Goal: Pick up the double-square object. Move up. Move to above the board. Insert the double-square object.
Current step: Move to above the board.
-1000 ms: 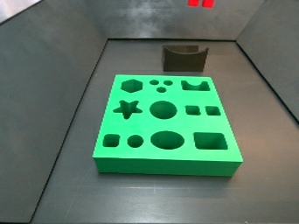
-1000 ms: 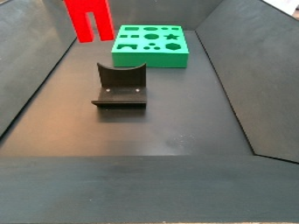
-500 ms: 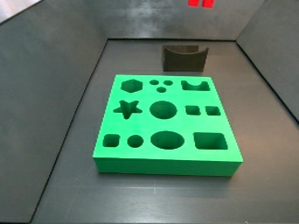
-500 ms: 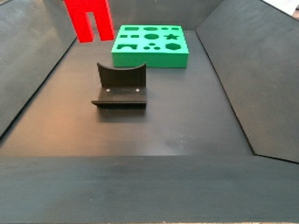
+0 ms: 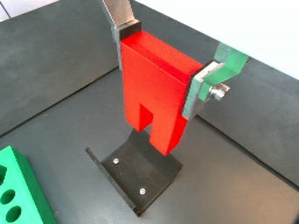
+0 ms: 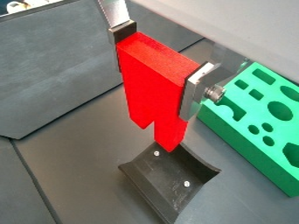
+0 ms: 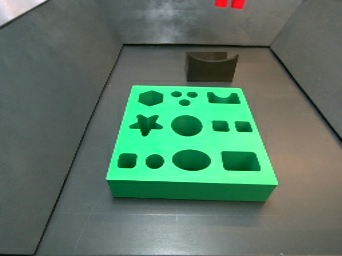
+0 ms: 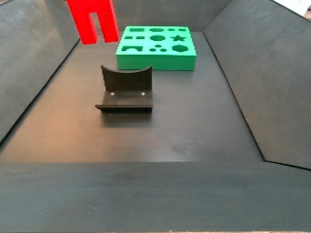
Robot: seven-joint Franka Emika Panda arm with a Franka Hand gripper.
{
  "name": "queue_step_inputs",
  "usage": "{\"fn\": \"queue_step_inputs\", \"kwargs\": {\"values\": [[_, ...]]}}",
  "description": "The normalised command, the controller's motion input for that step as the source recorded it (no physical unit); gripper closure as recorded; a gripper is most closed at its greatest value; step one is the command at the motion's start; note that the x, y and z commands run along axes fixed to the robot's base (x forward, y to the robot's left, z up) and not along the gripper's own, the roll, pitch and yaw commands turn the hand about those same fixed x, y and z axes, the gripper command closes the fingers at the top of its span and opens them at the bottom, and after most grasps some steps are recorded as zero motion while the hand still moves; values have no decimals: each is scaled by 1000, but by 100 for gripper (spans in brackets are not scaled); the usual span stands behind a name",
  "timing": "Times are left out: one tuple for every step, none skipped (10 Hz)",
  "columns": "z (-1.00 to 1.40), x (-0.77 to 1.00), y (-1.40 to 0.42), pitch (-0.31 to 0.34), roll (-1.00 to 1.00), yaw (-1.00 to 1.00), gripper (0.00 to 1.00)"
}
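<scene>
A smooth red two-pronged block (image 5: 156,92) is clamped between the gripper's (image 5: 160,63) silver plates, held above the dark L-shaped fixture (image 5: 138,174), near the matte green board (image 6: 264,114)

Fixture (image 8: 124,91): a dark L-shaped bracket on a base plate, standing upright on the surface (image 8: 176,146). Its back plate has a concave top edge in both side views (image 7: 210,66). Two pale screw heads show on the base plate in both wrist views (image 5: 140,175) (image 6: 176,179), where the fixture lies below the gripper (image 5: 163,66). Dark sloping walls (image 8: 261,64) bound the surface.
</scene>
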Motion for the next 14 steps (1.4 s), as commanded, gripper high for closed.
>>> {"fn": "queue_step_inputs", "kwargs": {"values": [[25, 98, 7, 207, 1, 22, 100], [25, 98, 7, 207, 1, 22, 100], [25, 97, 7, 207, 1, 22, 100], [26, 96, 7, 207, 1, 22, 100], [25, 95, 7, 207, 1, 22, 100], [26, 95, 7, 206, 1, 22, 100], [26, 95, 8, 205, 1, 22, 100], [263, -508, -1000, 34, 268, -325, 100], [269, -514, -1000, -21, 297, -286, 100], [268, -527, -1000, -91, 293, -205, 100], [261, -546, -1000, -156, 139, -90, 100], [260, -544, -1000, -156, 92, -56, 100], [258, -548, -1000, -123, 76, -22, 100], [256, -552, -1000, -108, 60, -11, 100]]}}
